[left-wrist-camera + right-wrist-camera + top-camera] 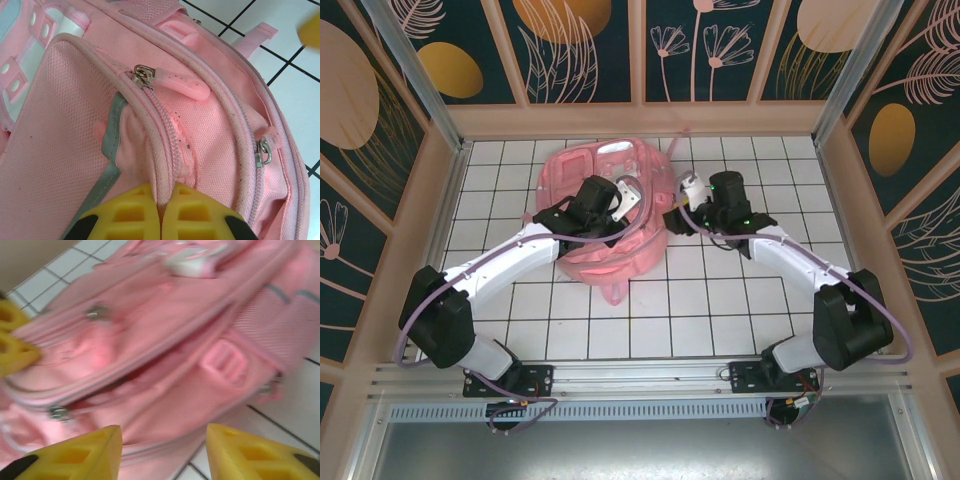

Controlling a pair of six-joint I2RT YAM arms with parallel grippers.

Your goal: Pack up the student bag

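**Op:** Where's the bag?
**Eng:** Your student bag (612,262) is lying on the white tiled table (720,310), in the far half, a bit left of centre. Your left wrist sits over it. Your right wrist is just beside its right edge.
**Op:** Anything inside?
**Eng:** Can't tell. The right wrist view is blurred. There's a dark slit along one zip line that looks parted, but the contents aren't readable. On the front pocket in the left wrist view, the teeth are meshed along the visible run, so the inside is hidden.
**Op:** Left gripper?
**Eng:** Your left gripper (161,207) is pinched onto the bag's pink piping (159,150) next to that zip. The yellow fingers nearly meet, with the piping between them.
**Op:** Right?
**Eng:** Your right gripper (164,452) is spread wide and holding nothing. Bag fabric is just beyond the fingers.
**Op:** Small stuff?
**Eng:** A grey reflective stripe (112,137) runs down the pocket front, left of the piping. There's a metal slider with a pink pull tab (182,86) at the top of the pocket zip. A second slider (262,151) sits on the next zip line to the right.
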